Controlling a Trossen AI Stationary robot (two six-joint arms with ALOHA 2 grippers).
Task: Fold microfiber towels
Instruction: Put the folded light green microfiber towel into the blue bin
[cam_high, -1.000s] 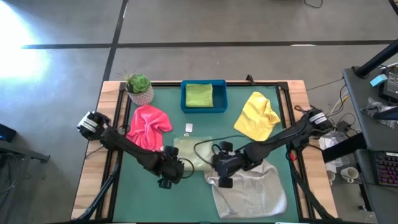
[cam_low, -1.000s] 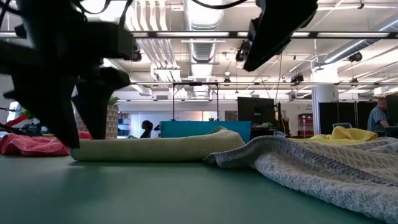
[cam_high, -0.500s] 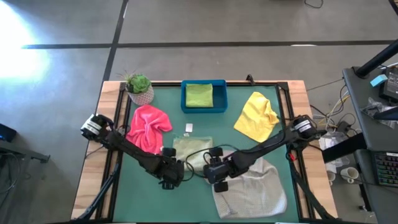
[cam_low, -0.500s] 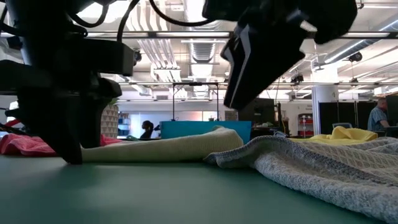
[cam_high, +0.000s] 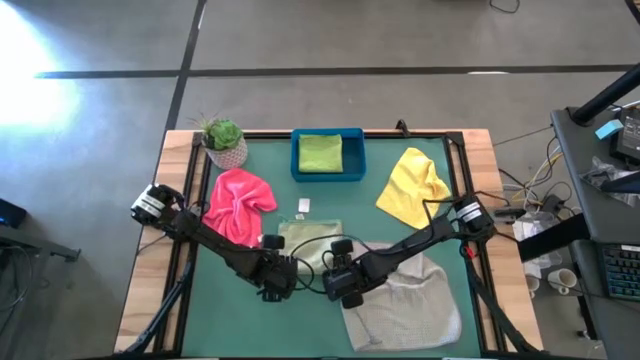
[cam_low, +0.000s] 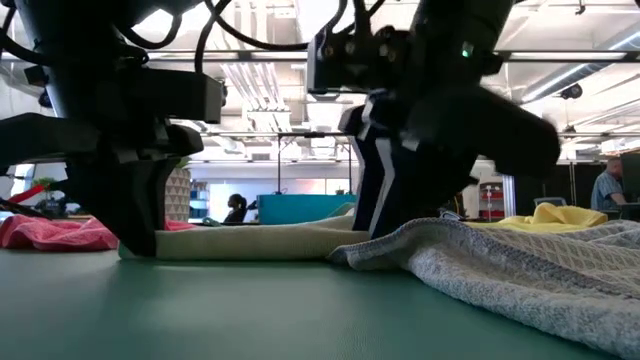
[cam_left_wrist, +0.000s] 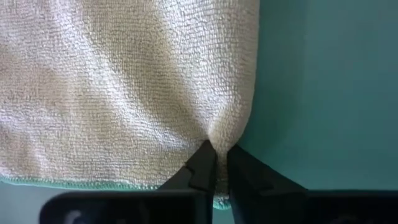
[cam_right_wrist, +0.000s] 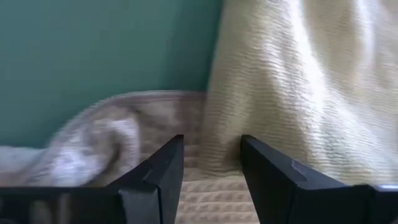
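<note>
At olive towel (cam_left_wrist: 124, 81) — left gripper (cam_left_wrist: 216, 163) pinching, right gripper (cam_right_wrist: 211, 165) spread

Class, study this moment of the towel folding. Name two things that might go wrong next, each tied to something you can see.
1. The left tool pinches only a small pucker at the olive towel edge; it may slip out when lifted.
2. The right tool stands open where the olive towel meets the grey towel; closing there might catch both cloths and drag the grey one along.

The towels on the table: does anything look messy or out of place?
Yes. The pink towel, yellow towel and grey towel lie crumpled, and the olive towel overlaps the grey one. Only the lime towel sits folded in the blue tray.
</note>
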